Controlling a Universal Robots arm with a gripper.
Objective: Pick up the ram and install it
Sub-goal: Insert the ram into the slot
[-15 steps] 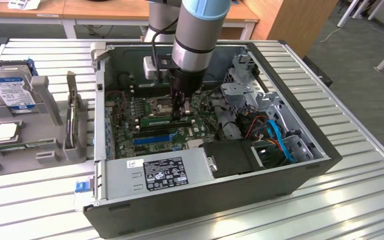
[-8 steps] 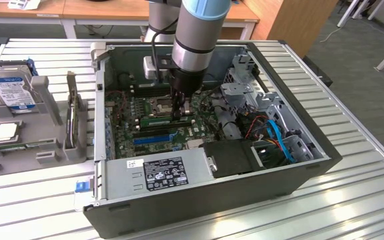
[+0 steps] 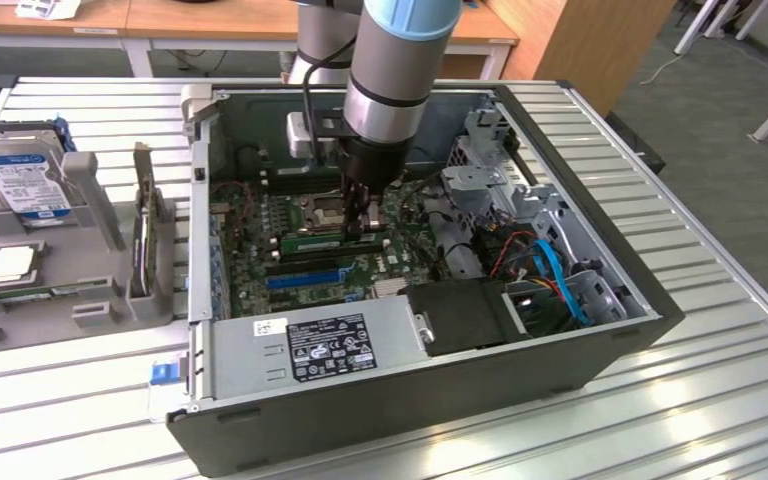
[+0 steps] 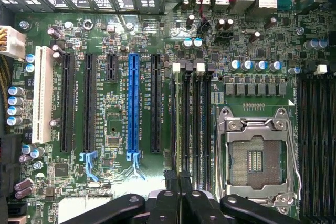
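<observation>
Inside the open computer case (image 3: 584, 330), the ram (image 3: 317, 241) is a thin green stick standing on edge along a memory slot of the motherboard (image 3: 257, 250). My gripper (image 3: 361, 232) reaches straight down onto it and is shut on the ram's top edge. In the wrist view the ram (image 4: 179, 124) shows edge-on as a thin pale green line running along the memory slots (image 4: 202, 119). The black fingers (image 4: 169, 200) meet over its near end at my gripper (image 4: 179, 184). How deep the ram sits in its slot I cannot tell.
An open CPU socket (image 4: 257, 158) lies beside the memory slots, with a blue expansion slot (image 4: 133, 103) on the other side. A power supply (image 3: 317, 345) and cables (image 3: 551, 270) crowd the case. At the exterior view's left, a grey holder (image 3: 91, 200) carries a hard drive (image 3: 17, 180) and an upright card (image 3: 151, 235).
</observation>
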